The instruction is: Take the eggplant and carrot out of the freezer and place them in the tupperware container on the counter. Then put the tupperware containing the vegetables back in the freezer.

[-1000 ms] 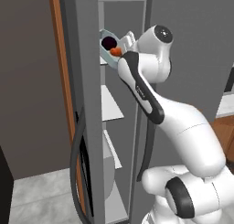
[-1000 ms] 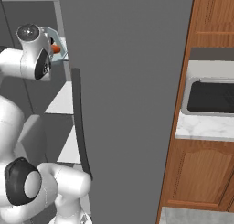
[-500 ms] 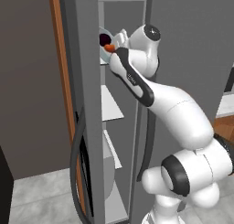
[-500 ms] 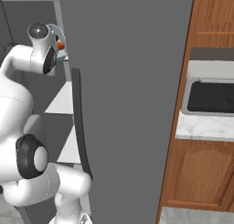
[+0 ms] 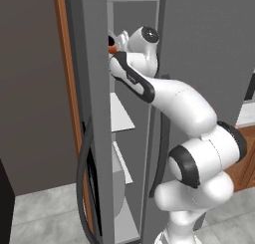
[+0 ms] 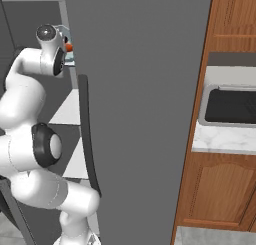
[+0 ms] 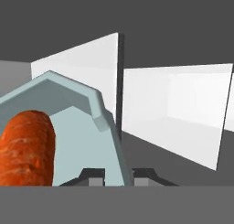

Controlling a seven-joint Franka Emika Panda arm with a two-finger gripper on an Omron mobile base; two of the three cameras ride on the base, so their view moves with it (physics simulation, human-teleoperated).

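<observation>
The tub (image 7: pixel 77 127) rides in the claw (image 7: pixel 119 175), its fingers pinched shut on the pale rim, up at the freezer's (image 5: pixel 94 113) top shelf. The carrot (image 7: pixel 27 147) lies inside, against the near wall; a dark lump beside it in the left base view is probably the eggplant (image 5: pixel 111 40). The tub looks light, stiff and smooth, so a rim pinch suits it, though it could tip with its load off to one side. White shelf panels (image 7: pixel 183 109) stand just beyond, and the handle (image 6: pixel 87 134) curves down the door below.
</observation>
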